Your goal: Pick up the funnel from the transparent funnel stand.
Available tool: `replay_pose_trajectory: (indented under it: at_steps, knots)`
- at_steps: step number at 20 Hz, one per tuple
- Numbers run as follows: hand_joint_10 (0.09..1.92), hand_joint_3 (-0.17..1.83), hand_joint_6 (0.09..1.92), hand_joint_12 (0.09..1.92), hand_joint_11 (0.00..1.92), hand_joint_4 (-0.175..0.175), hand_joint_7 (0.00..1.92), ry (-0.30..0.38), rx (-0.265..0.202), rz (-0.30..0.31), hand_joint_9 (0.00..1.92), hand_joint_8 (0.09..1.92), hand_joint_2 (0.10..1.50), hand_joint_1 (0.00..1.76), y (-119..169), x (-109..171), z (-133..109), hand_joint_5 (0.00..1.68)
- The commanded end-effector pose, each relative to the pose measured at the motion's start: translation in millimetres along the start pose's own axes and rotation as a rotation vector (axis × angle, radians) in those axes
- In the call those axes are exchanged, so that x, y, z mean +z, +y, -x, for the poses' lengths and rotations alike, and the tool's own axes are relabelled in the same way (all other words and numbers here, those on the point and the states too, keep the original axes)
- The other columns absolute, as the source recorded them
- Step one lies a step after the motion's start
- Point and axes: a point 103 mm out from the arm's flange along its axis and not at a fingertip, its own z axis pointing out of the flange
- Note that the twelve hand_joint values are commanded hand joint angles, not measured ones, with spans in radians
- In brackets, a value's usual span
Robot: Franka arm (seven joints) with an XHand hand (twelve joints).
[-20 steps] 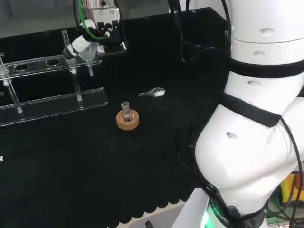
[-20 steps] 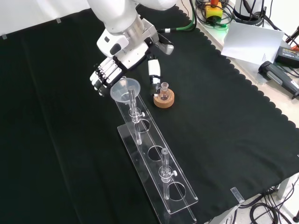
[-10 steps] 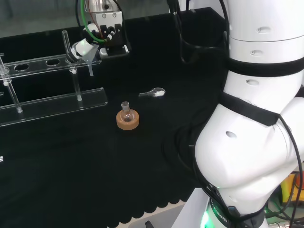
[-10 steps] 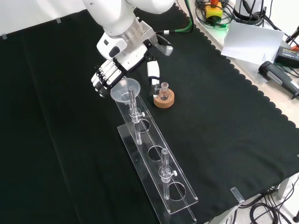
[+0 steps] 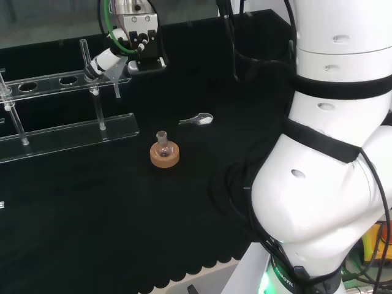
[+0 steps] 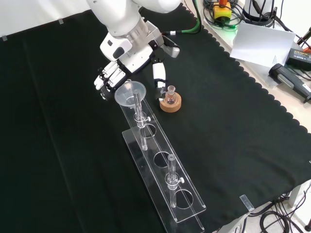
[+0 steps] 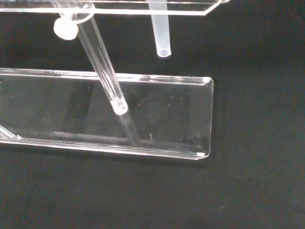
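The funnel (image 6: 130, 93) was clear, a wide round cone with a thin stem, and it sat in the end hole of the stand (image 6: 165, 179), a long plate of clear plastic on thin rods. My hand (image 6: 112, 75) was at that end with the fingers curled on one side of the cone and the thumb (image 6: 159, 74) down on the other; I could not tell if they touched it. Near the thumb a small flask (image 6: 170, 95) stood on a cork ring (image 6: 171, 104), and a small spoon (image 5: 197, 119) lay apart on the black cloth (image 6: 233, 121).
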Motion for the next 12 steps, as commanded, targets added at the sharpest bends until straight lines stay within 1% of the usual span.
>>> replay_pose_trajectory:
  at_steps: [1,9,12]
  knots:
    - [0.09,0.01,0.09,0.09,0.0,-0.058,0.2,-0.01,-0.003,-0.002,0.03,0.1,0.66,0.38,0.4,-0.2,-1.9,0.0]
    - [0.09,0.02,0.09,0.09,0.0,-0.056,0.23,-0.024,-0.004,-0.009,0.09,0.12,0.68,0.39,4.1,-1.7,-4.4,0.0]
    - [0.09,0.02,0.09,0.09,0.0,-0.055,0.26,-0.03,-0.007,-0.023,0.13,0.14,0.68,0.39,4.4,-2.2,-5.3,0.02]
